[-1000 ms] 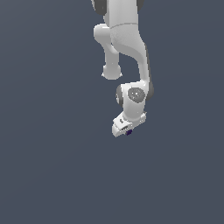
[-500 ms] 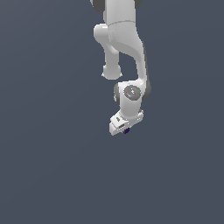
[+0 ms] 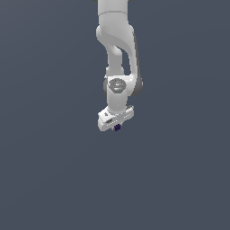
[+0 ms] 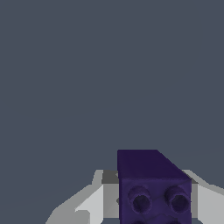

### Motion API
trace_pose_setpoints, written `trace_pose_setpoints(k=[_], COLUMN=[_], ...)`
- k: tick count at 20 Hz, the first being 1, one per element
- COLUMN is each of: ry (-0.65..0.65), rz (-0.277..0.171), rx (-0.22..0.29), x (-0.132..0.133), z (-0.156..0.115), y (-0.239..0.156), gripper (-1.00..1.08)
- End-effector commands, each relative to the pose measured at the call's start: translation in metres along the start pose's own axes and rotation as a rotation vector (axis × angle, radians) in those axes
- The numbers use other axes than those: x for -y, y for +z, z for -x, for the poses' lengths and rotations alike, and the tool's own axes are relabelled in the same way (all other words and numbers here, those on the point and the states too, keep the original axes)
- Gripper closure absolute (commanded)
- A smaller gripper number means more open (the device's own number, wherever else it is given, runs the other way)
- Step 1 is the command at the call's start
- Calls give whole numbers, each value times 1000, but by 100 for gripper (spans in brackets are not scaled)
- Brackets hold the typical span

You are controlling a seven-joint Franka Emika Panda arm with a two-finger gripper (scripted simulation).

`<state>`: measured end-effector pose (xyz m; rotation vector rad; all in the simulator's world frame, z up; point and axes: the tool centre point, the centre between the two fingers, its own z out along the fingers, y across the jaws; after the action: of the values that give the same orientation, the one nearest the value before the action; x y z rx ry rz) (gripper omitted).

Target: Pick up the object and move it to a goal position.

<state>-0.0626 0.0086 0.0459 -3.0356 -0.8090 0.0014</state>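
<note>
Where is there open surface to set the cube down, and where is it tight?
The flat grey surface is bare on every side of the arm. Nothing else is seen on it. It is tight only at the gripper, whose fingers flank the dark purple cube.

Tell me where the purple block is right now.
In the exterior view the purple block sits just below the white gripper, near the middle of the frame. The wrist view shows it between the gripper's fingers.
</note>
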Motion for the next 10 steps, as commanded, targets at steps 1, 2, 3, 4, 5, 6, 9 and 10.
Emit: trace_pose_setpoints(k=[1,2,3,4,5,6,9,10], ry=[1,1,1,1,1,1,1,1], rz=[1,1,1,1,1,1,1,0], rx=[0,0,0,0,0,0,0,-1], x=[-17,-24,-31,-38,-45,-51,-70,-75], z=[23,33,42,51,60,69,93,101], y=[-7,-10,-13,-16,-19,-22,-30,-33], gripper=[108,108,108,108,108,108,108,108])
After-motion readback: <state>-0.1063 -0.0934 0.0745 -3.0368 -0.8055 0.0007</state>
